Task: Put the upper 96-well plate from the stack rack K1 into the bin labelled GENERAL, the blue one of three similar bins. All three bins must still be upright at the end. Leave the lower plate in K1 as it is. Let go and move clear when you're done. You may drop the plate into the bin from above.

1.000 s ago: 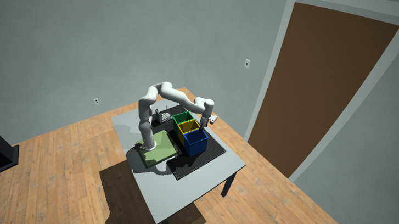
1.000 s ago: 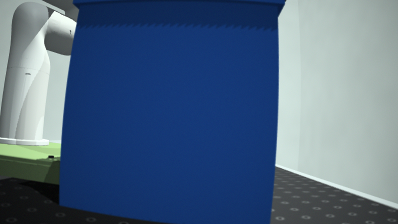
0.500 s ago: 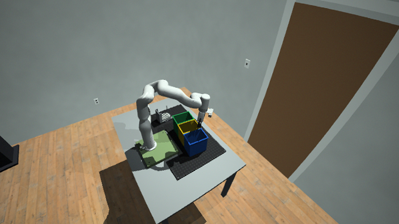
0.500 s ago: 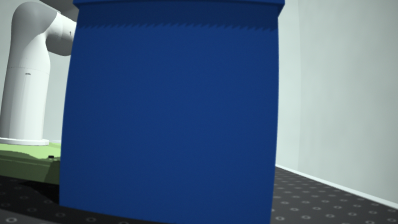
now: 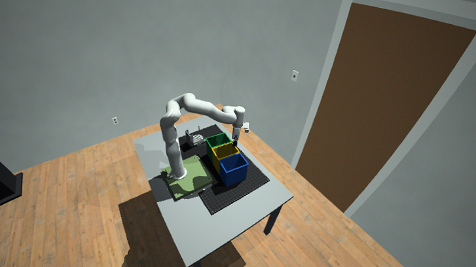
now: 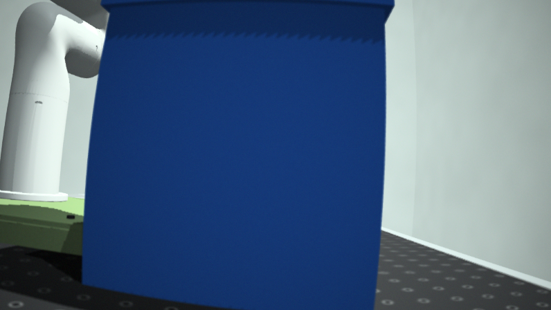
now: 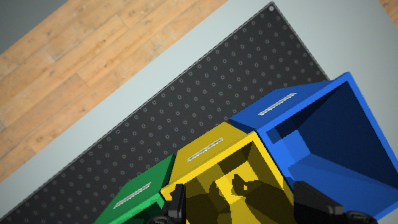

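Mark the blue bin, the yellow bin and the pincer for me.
blue bin (image 7: pixel 367 102), wrist view, on its far rim.
yellow bin (image 7: pixel 210 150), wrist view, on its labelled top edge.
pincer (image 7: pixel 245 212), wrist view, midway between its open fingertips.

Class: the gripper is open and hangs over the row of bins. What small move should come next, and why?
Probably carry the open, empty gripper on past the green bin toward the rack. It hangs over the yellow bin, while plates appear to sit in the rack, though too small to be sure.
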Controlling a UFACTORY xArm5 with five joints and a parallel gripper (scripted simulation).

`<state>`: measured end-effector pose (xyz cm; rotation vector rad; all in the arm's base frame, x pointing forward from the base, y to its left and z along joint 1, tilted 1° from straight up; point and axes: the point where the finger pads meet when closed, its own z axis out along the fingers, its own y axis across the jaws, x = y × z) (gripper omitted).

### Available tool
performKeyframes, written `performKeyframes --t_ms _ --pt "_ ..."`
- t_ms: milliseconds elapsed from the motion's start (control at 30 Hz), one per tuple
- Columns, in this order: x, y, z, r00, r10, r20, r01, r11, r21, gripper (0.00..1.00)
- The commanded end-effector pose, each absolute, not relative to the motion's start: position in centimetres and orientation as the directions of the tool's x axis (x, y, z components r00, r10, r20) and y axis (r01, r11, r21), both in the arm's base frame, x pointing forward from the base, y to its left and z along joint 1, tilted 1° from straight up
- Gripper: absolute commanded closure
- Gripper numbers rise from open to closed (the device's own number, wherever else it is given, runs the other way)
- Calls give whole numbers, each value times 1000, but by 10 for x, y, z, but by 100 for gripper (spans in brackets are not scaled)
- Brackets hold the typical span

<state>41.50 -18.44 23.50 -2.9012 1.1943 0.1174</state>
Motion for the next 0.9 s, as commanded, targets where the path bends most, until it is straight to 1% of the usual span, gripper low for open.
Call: performKeyframes --t_ms 0,67,200,367,500,667,800,867 --pt "418 -168 238 774 -631 -59 -631 -776 18 0" --pt "419 -158 240 809 -586 -54 -586 -810 15 0" --pt "420 -145 241 809 -586 -53 -586 -810 16 0" --pt "420 -120 243 891 -453 -40 -453 -892 8 0" --pt "420 -110 244 891 -453 -40 -453 -892 9 0" --pt "418 -85 246 951 -308 -26 -308 -951 3 0" --pt "417 -70 248 951 -308 -26 -308 -951 4 0" --pt "415 -60 248 969 -244 -20 -244 -970 2 0"
